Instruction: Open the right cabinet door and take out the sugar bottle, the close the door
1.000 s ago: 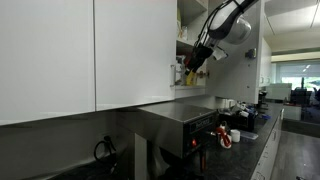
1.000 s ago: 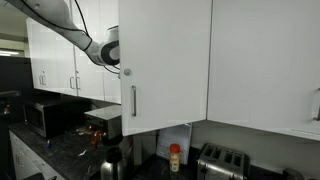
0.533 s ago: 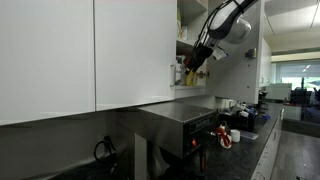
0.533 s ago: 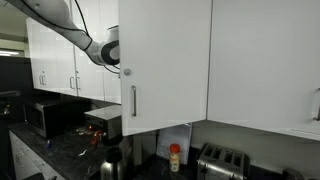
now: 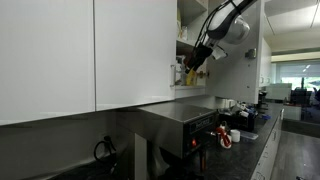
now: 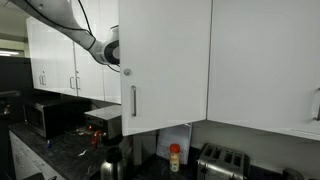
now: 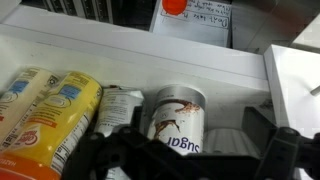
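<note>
Door (image 6: 165, 60) swung open, my arm reaching in behind it. Gripper (image 7: 195, 155) at cabinet (image 7: 130, 62), jaws spread wide, nothing grabbed. Sugar bottle (image 7: 178, 118) sits inside between fingers, yellow pack (image 7: 50, 110) near it.

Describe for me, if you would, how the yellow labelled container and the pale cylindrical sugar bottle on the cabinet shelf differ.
Colour: the yellow labelled container is bright yellow, while the pale cylindrical sugar bottle has a whitish label with a brown picture.
Place: in the wrist view the yellow container sits at the picture's left, and the sugar bottle is centred before the open gripper.
Width: the yellow container looks broader than the sugar bottle.
Both stand on the same white shelf, and neither is gripped.
</note>
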